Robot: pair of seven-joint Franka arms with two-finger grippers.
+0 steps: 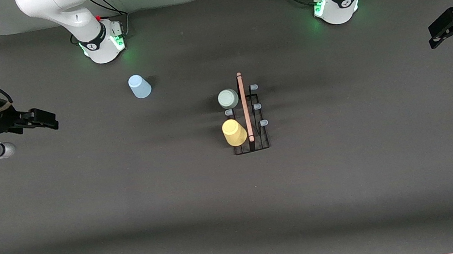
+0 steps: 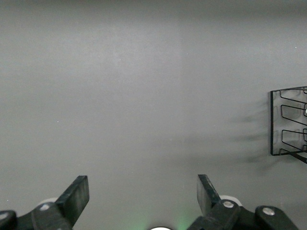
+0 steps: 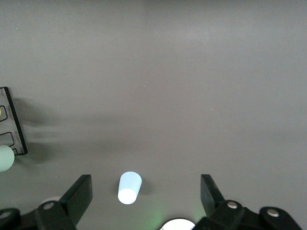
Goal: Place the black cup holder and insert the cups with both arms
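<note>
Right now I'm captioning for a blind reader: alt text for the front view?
A black rack stands mid-table with a grey-green cup and a yellow cup on its pegs. A blue cup sits apart near the right arm's base. Both grippers, left and right, hang open at the table's ends.

— What sits between the right gripper's (image 3: 144,191) two black fingers (image 3: 79,194)?

— A small light blue tapered plastic cup (image 3: 129,188), mouth down on the dark grey table (image 3: 192,96), with the jaws spread wide and clear of it on both sides.

— Anything else?

— At the picture's edge, a corner of the thin black wire cup holder (image 3: 14,124), with part of a pale grey-green cup (image 3: 4,158) beside it.
</note>
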